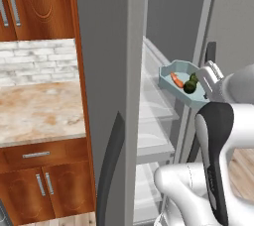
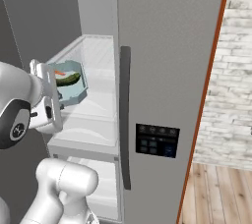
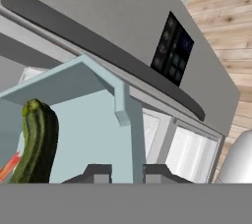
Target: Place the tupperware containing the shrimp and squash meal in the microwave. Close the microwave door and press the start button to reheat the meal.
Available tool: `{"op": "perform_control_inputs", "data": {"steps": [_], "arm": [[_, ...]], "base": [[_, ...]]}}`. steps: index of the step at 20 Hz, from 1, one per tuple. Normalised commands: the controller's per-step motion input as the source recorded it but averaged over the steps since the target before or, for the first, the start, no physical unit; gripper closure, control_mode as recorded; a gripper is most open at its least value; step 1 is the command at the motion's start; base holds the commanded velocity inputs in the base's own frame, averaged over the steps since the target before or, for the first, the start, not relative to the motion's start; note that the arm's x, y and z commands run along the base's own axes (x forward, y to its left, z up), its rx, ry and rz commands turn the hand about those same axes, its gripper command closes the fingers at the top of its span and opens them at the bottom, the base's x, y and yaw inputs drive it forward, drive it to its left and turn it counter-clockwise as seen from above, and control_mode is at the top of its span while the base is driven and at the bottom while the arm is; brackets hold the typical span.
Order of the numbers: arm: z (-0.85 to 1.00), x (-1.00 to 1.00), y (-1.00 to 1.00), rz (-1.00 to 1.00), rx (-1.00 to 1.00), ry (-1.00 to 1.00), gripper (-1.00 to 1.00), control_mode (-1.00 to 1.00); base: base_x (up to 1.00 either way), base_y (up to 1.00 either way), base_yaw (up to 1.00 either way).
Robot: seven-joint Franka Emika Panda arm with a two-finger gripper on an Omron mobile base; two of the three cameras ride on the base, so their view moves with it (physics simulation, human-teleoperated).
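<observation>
Even, shadowless rendered light fills all three views, bright but flat, with no visible lamp or window as its source. The brushed grey refrigerator door (image 2: 167, 61) carries a fine grain and no glare; its black control panel (image 2: 157, 140) reads dim, the icons too small to make out. The translucent white refrigerator shelves (image 1: 154, 106) glow palest, their edges washing together. The glossy dark green squash (image 3: 35, 144) shows a soft sheen in the hand view, where the pale blue-grey plastic tupperware (image 3: 98, 120) looms large and steeply tilted. Textures are coarse and slightly soft throughout; straight lines stay straight at the edges.
</observation>
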Motion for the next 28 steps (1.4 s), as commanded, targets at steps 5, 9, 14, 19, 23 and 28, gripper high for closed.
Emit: {"op": "perform_control_inputs", "data": {"steps": [5,9,14,19,23,28], "arm": [[0.00,0.00,0.00,0.00,0.00,0.00,1.00,1.00],[0.00,0.00,0.00,0.00,0.00,0.00,1.00,1.00],[0.00,0.00,0.00,0.00,0.00,0.00,1.00,1.00],[0.00,0.00,0.00,0.00,0.00,0.00,1.00,1.00],[0.00,0.00,0.00,0.00,0.00,0.00,1.00,1.00],[0.00,0.00,0.00,0.00,0.00,0.00,1.00,1.00]], "base": [[-0.22,0.00,0.02],[-0.85,0.00,0.03],[-0.95,-0.06,0.01],[-0.65,-0.53,-0.01],[-0.50,-0.76,-0.01],[-0.43,-0.69,-0.02]]}}
